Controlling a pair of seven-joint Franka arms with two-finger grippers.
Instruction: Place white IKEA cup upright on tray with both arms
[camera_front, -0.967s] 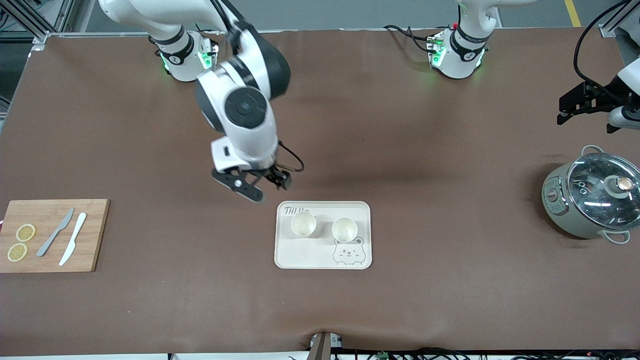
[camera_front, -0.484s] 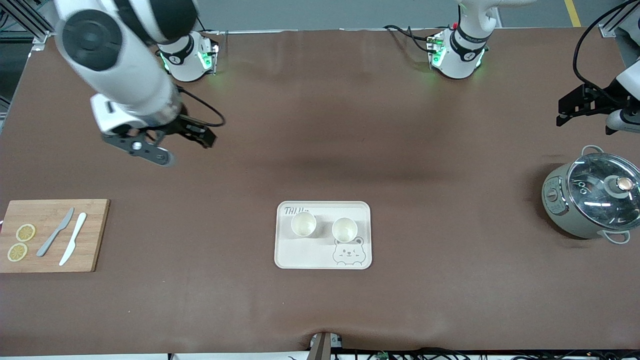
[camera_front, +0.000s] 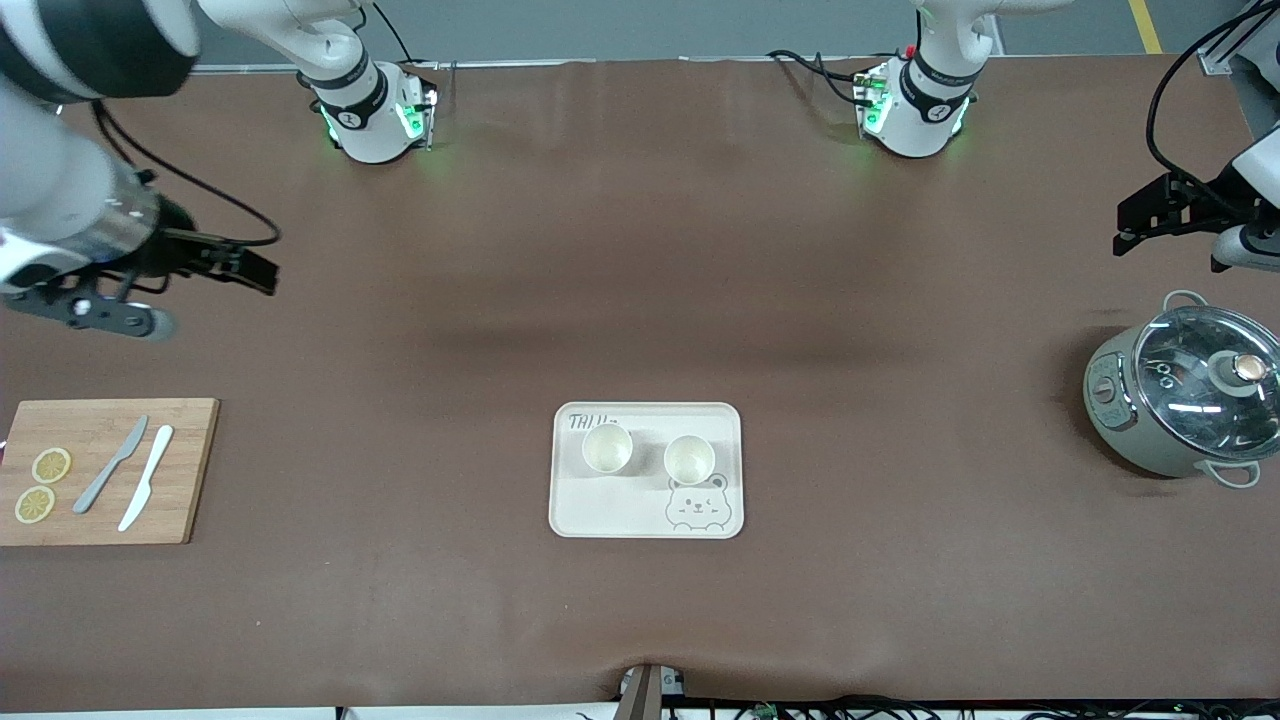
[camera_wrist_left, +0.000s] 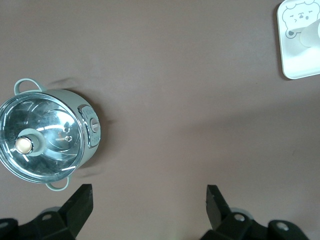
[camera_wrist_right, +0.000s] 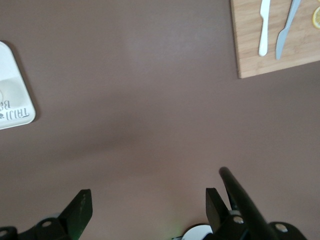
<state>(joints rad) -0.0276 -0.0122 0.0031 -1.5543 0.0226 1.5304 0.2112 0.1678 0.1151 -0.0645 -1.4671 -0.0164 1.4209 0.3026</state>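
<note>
Cups first: two white ones stand upright, mouths up, side by side on the tray (camera_front: 646, 470) in the middle of the counter (camera_front: 640, 300), one (camera_front: 606, 447) toward the right arm's end, the other (camera_front: 689, 458) just above the bear drawing. To my eye the placing looks done.

What has changed is the right arm. A second ago its pincer hung close by the tray's corner; now the right pincer (camera_front: 165, 290) has swung clear away and hangs over bare counter above the wooden cutting board (camera_front: 100, 470) with its two knives and lemon slices. Its jaws stand wide apart, holding nothing and touching nothing.

At the left arm's end, the left pincer (camera_front: 1165, 215) waits above the counter near the glass-lidded pot (camera_front: 1185, 400), jaws also spread wide and empty, unmoved.
</note>
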